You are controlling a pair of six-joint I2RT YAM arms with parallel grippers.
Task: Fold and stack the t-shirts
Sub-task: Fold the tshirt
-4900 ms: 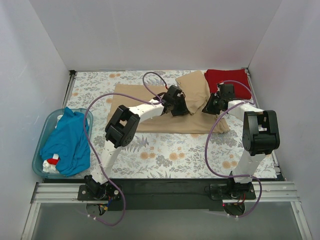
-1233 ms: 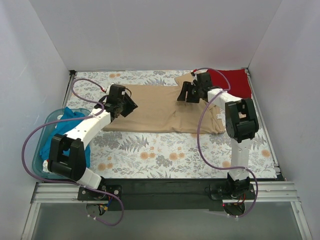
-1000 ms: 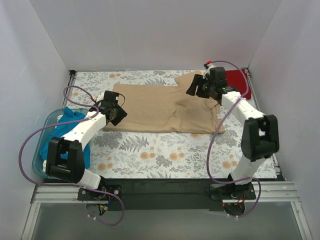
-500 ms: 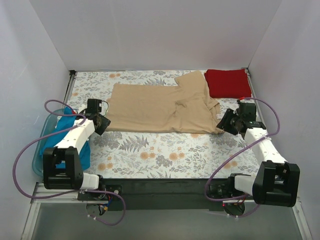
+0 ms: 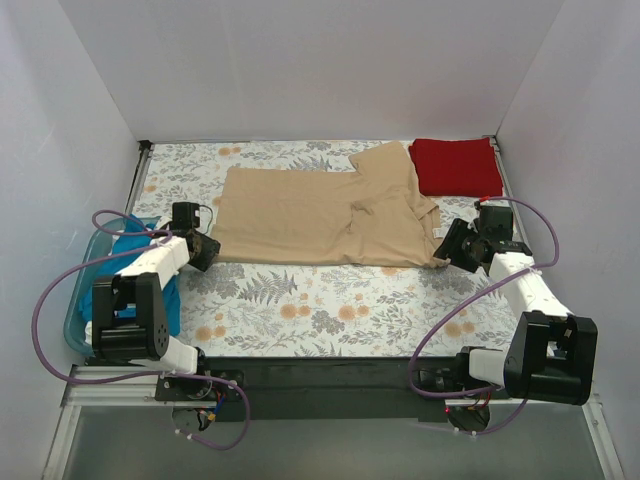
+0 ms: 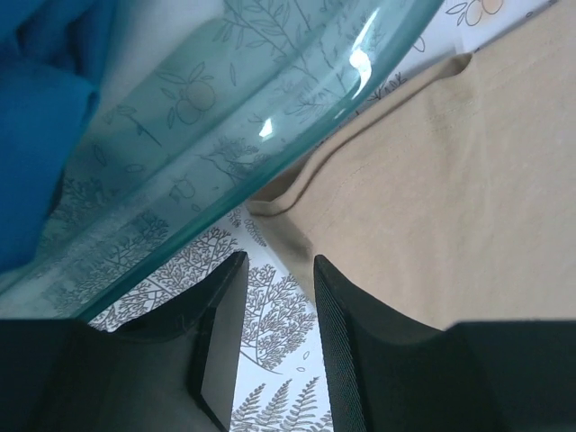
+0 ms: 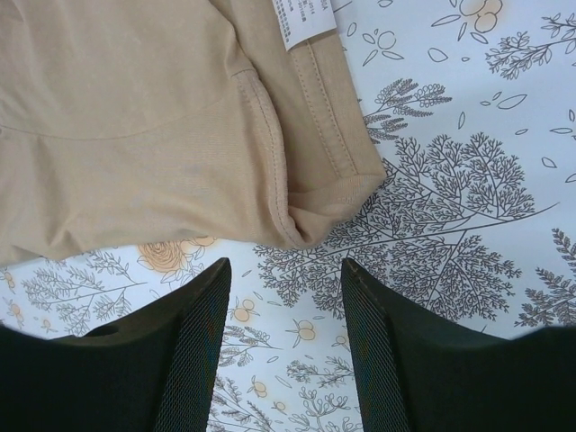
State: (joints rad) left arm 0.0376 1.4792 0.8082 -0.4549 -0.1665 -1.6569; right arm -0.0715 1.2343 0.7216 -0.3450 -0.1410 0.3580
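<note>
The tan t-shirt [image 5: 320, 215] lies spread flat on the floral tablecloth, its right end folded over. The dark red t-shirt [image 5: 455, 166] lies folded at the back right. The teal blue t-shirt [image 5: 135, 290] is bunched in the light blue tub [image 5: 78, 305] at the left. My left gripper [image 5: 205, 250] is open and empty by the tan shirt's near left corner [image 6: 279, 202], low over the cloth [image 6: 277, 297]. My right gripper [image 5: 450, 245] is open and empty just short of the tan shirt's near right corner [image 7: 315, 211], where a white label [image 7: 301, 18] shows.
The tub's clear rim [image 6: 270, 99] lies close to my left fingers [image 6: 337, 306]. White walls close in the table on three sides. The arm bases and a metal rail [image 5: 320, 385] run along the near edge. Purple cables loop beside both arms.
Over the earlier frames both arms spread the tan shirt flat, let it go and drew back to its near corners. In the last half second both grippers edged slightly closer to those corners.
</note>
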